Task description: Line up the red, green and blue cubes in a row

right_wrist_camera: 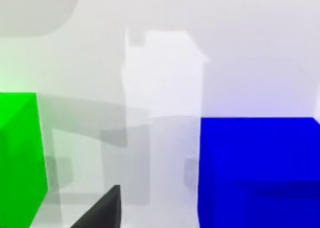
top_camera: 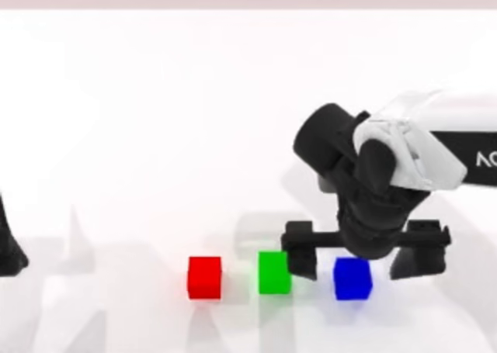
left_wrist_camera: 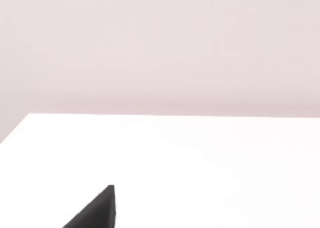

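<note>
Red cube (top_camera: pixel 204 277), green cube (top_camera: pixel 274 272) and blue cube (top_camera: pixel 352 278) sit in a row; right claw (top_camera: pixel 365 260), fingers apart, straddles the blue one.

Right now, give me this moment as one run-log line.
cubes: red cube, green cube, blue cube in row | right gripper: open, straddling blue cube | left arm: parked at table's left edge

Red cube (top_camera: pixel 204 277), green cube (top_camera: pixel 274 272), blue cube (top_camera: pixel 352 278): plain, smooth faces in solid colour, no texture. Table (top_camera: pixel 155 136): smooth white top, faintly glossy, showing soft reflections. Right gripper (top_camera: pixel 365 252): matt black. Right arm (top_camera: pixel 435 147): smooth white shell.
</note>
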Available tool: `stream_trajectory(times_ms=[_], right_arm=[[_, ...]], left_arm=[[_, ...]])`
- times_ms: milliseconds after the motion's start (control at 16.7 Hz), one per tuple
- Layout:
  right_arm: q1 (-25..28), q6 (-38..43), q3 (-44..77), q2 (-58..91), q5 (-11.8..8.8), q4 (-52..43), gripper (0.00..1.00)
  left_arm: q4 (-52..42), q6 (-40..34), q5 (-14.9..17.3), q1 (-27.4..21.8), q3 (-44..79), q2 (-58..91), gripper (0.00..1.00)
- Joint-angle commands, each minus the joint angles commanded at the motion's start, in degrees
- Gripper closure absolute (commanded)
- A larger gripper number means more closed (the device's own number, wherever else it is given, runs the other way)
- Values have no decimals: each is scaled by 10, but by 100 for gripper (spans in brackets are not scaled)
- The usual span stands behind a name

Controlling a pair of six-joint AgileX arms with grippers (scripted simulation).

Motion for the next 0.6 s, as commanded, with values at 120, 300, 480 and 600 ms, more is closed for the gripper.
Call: stream_trajectory(times_ms=[120, 300, 480, 600], right_arm=[[1, 1, 17, -7, 0, -22, 0], [3, 1, 56, -27, 0, -87, 0], [5, 0, 91, -48, 0, -143, 0], [5, -1, 97, -54, 0, -151, 0]], left_arm=[[0, 0, 0, 0, 0, 0, 0], [0, 0, 0, 0, 0, 0, 0], [0, 0, 0, 0, 0, 0, 0], [0, 0, 0, 0, 0, 0, 0]])
